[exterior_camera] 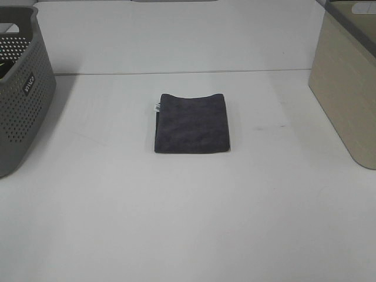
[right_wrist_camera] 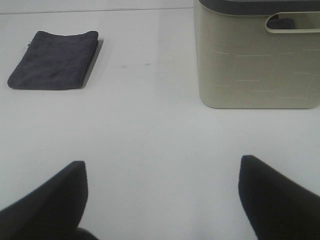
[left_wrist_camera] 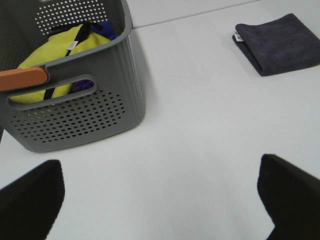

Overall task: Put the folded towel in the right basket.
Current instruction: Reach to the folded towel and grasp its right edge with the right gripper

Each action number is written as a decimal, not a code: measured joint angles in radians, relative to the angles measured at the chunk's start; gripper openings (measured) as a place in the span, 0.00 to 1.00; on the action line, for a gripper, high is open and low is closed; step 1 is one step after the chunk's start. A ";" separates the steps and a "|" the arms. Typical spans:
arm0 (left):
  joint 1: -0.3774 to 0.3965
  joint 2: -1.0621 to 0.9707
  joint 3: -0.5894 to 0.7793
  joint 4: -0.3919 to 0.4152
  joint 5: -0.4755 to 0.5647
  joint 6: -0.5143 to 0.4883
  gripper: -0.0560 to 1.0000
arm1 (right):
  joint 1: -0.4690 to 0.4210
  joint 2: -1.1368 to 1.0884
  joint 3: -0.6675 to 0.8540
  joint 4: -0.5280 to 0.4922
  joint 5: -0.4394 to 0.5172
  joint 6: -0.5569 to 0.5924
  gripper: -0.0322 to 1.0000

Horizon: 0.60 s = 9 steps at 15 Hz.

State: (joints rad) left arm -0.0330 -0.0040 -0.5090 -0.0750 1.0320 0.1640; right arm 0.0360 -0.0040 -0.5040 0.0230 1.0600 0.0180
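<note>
A dark grey folded towel (exterior_camera: 191, 123) lies flat in the middle of the white table; it also shows in the left wrist view (left_wrist_camera: 280, 43) and the right wrist view (right_wrist_camera: 54, 60). The beige right basket (exterior_camera: 348, 82) stands at the right edge, also in the right wrist view (right_wrist_camera: 257, 55). Neither gripper shows in the exterior high view. My left gripper (left_wrist_camera: 160, 200) is open and empty above bare table, well away from the towel. My right gripper (right_wrist_camera: 160, 197) is open and empty, in front of the beige basket.
A grey perforated basket (exterior_camera: 20, 88) stands at the left edge; in the left wrist view its wall (left_wrist_camera: 85, 107) encloses yellow and purple cloths (left_wrist_camera: 60, 47). A seam (exterior_camera: 176, 72) crosses the table behind the towel.
</note>
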 joint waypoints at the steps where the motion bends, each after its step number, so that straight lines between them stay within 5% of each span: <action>1: 0.000 0.000 0.000 0.000 0.000 0.000 0.99 | 0.000 0.005 -0.004 -0.001 -0.008 0.002 0.77; 9: 0.000 0.000 0.000 0.000 0.000 0.000 0.99 | 0.000 0.647 -0.249 0.005 -0.345 0.003 0.76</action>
State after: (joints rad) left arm -0.0330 -0.0040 -0.5090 -0.0750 1.0320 0.1640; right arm 0.0360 0.6430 -0.7530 0.0280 0.7150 0.0210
